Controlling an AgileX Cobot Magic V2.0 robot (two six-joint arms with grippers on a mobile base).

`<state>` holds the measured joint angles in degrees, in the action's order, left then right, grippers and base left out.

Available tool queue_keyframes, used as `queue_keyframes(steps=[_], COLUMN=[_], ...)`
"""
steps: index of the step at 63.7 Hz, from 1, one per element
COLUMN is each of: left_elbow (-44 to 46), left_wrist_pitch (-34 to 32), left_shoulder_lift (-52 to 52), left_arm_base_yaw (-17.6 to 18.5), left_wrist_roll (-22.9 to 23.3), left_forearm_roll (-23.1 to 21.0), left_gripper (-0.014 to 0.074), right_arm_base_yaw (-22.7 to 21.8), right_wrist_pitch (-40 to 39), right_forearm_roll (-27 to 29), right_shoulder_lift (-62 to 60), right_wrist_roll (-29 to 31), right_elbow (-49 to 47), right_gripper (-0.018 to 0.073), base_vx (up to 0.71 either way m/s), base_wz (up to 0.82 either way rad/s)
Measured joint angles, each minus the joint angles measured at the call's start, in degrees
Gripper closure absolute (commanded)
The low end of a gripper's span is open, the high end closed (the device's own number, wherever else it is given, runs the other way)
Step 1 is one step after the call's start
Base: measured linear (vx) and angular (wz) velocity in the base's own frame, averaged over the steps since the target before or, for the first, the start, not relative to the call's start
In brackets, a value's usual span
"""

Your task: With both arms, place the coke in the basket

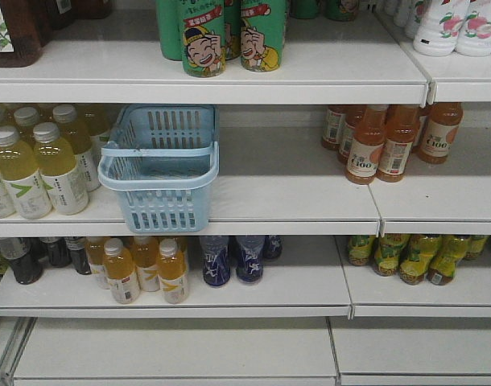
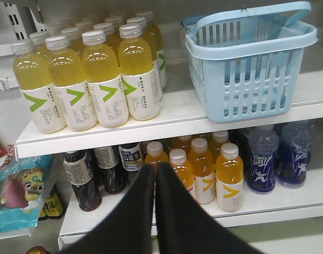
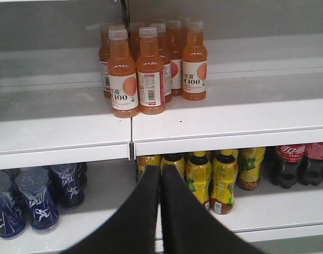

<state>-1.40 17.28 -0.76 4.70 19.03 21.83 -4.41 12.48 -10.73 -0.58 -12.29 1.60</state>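
left tool: fingers pressed together, nothing between them. It hangs in front of the lower shelf, tips over the orange-juice btls near that shelf's front edge.

right tool: same, fingers together, nothing held. Tips are in front of the lower shelf, over the leftmost yellow-green tea btls.

coke: on the lower shelf, seen in the right wrist cam only. Upright, red label facing out, set back from the front edge. It stands just right of the tea btls and well apart from the right tool. A second red-label btl is just beside it on the right, cut off by the frame edge.

basket: on the middle shelf at the front edge, upright, long axis running front to back. One swing handle lies across near the front rim. The pale-yellow drink btls are just beside it on the left.

Rest of the shelves:
- C100 orange btls: middle shelf, right of the basket and well apart, by the joint between shelf sections.
- dark blue btls: lower shelf, below the basket.
- dark btls w/ black-white labels: lower shelf, left of the orange-juice btls.
- green cartoon cans: top shelf front edge, above the basket.
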Motion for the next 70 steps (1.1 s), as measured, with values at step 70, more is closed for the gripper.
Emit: queue_keyframes(steps=[70], left_elbow=[0.0], left_wrist_pitch=[-5.3], left_shoulder_lift=[0.0], left_arm_base_yaw=[0.0], left_wrist_roll=[-0.4], left_forearm_roll=[2.6], left_gripper=[0.0603], right_arm_base_yaw=[0.0], right_wrist_pitch=[0.0], right_forearm_roll=[0.0], right_shoulder_lift=[0.0], right_wrist_roll=[0.0], right_elbow=[0.0], right_gripper=[0.0564], base_vx=[0.0], base_wz=[0.0])
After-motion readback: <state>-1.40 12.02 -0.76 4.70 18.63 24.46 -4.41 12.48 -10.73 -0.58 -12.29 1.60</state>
